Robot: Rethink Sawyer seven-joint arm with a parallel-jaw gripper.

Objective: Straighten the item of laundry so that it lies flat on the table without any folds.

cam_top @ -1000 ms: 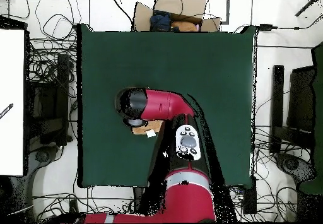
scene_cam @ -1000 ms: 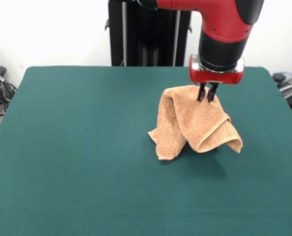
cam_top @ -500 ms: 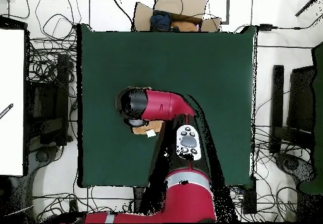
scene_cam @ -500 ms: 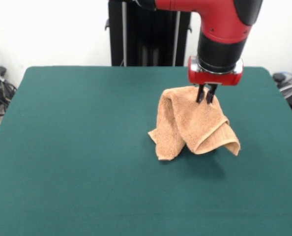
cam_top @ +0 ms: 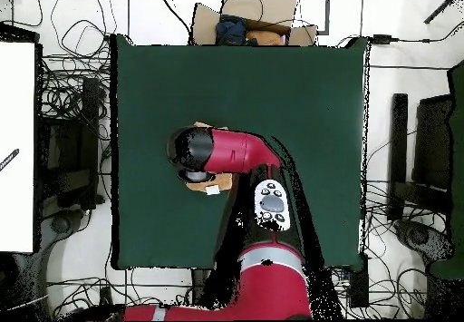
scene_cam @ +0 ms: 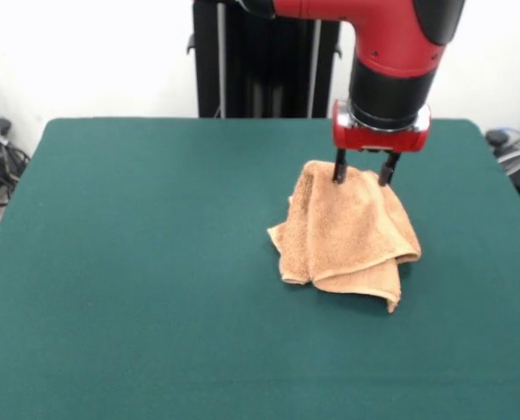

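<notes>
The gripper [scene_cam: 362,168] now has its two fingers spread apart, where a moment ago they pinched the towel [scene_cam: 347,229] tight. The towel has dropped out of its tall tent shape. It lies in a lower, folded heap on the table [scene_cam: 137,262], right of the middle of the front view, its top just under the fingers.

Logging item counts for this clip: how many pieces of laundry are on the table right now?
1. A single peach-orange towel lies crumpled on the green table, directly under the open gripper. Overhead, the arm covers most of it, so only its edges show.
</notes>
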